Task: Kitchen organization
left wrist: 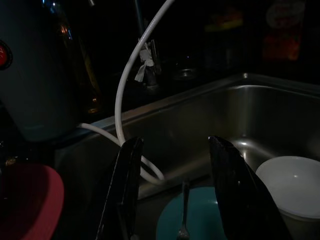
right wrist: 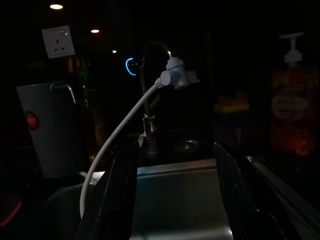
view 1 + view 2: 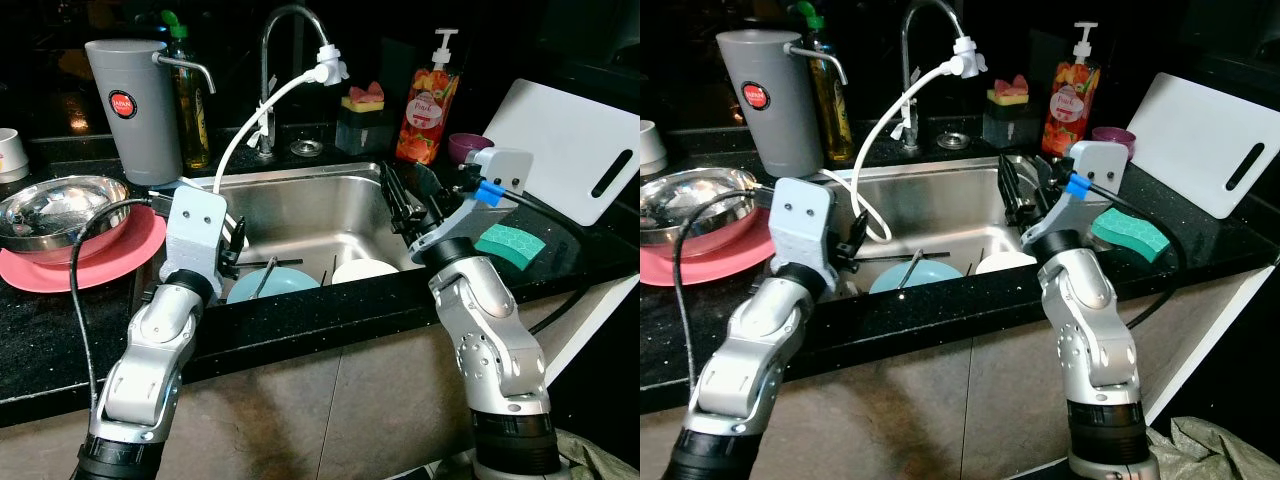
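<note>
A Unitree G1 humanoid stands at a kitchen sink (image 3: 300, 190) with both arms raised over its near rim, apparently at the opening step of clearing the dishes from the basin. The left end effector (image 1: 175, 185), its two black fingers spread and holding nothing, hangs above a light-blue plate (image 3: 272, 284) lying in the sink with a utensil (image 1: 183, 210) resting across it; a white bowl (image 1: 292, 187), seemingly empty, sits just beside the plate. The right end effector (image 2: 172, 195), likewise spread and empty, is poised at the sink's right side, pointing across toward the tap (image 3: 285, 40) and its white hose (image 3: 255, 125). The next move looks to call for lowering the left end effector to the plate's edge or the utensil, a thin, flat grasp against wet steel that could slip. On the black surface (image 3: 40, 330) to the left, a steel bowl (image 3: 60, 210) rests on a red plate (image 3: 60, 270), its contents impossible to make out; behind stand a grey jug (image 3: 130, 100), a soap dispenser (image 3: 428, 100) and a small purple bowl (image 3: 465, 148), with a green sponge (image 3: 508, 243) and a white cutting board (image 3: 570, 150) to the right.
</note>
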`<state>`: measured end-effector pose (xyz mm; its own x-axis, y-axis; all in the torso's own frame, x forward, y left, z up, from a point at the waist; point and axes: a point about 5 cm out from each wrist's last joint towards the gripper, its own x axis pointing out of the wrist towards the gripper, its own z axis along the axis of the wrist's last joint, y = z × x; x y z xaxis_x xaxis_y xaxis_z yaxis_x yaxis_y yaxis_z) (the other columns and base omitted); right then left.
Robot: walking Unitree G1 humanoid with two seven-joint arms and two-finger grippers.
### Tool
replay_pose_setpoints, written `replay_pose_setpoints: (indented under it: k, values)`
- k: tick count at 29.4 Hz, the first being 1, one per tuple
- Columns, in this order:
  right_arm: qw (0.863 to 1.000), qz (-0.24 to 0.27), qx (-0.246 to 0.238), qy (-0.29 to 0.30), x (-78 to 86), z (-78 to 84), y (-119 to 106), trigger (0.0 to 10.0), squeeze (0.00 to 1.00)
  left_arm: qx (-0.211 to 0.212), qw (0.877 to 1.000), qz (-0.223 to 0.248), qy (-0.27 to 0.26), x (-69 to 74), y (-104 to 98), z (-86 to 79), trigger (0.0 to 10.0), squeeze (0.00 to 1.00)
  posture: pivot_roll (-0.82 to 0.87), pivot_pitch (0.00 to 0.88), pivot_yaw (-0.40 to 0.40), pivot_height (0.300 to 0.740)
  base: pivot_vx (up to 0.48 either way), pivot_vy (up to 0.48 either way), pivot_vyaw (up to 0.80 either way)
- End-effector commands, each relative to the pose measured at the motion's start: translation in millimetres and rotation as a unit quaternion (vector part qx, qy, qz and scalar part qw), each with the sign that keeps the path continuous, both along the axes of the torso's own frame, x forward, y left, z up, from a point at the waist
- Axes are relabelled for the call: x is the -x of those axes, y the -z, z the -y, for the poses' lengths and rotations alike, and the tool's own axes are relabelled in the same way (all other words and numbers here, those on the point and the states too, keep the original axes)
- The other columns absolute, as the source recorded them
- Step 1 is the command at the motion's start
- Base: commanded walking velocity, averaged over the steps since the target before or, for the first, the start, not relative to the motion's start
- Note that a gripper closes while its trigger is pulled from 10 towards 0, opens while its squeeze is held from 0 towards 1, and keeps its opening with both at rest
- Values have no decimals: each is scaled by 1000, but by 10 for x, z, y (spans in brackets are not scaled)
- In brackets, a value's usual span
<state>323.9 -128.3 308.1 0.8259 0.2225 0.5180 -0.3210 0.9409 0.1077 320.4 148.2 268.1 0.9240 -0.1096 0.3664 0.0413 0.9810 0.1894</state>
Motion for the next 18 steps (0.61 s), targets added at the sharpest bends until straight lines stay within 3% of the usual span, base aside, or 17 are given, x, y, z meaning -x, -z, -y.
replay_pose_setpoints:
  k: [1, 18]
  values:
    - [1000, 5, 2, 0, 33, -12, 3, 10000, 0, 10, 1000, -5, 7, 20, 28, 30, 10000, 0, 27, 92, -28, 740, 0, 0, 0]
    - [1000, 3, 9, 2, 42, -35, 43, 10000, 0, 35, 999, 16, 21, 33, -59, 96, 10000, 0, 26, 93, -27, 740, 0, 0, 0]
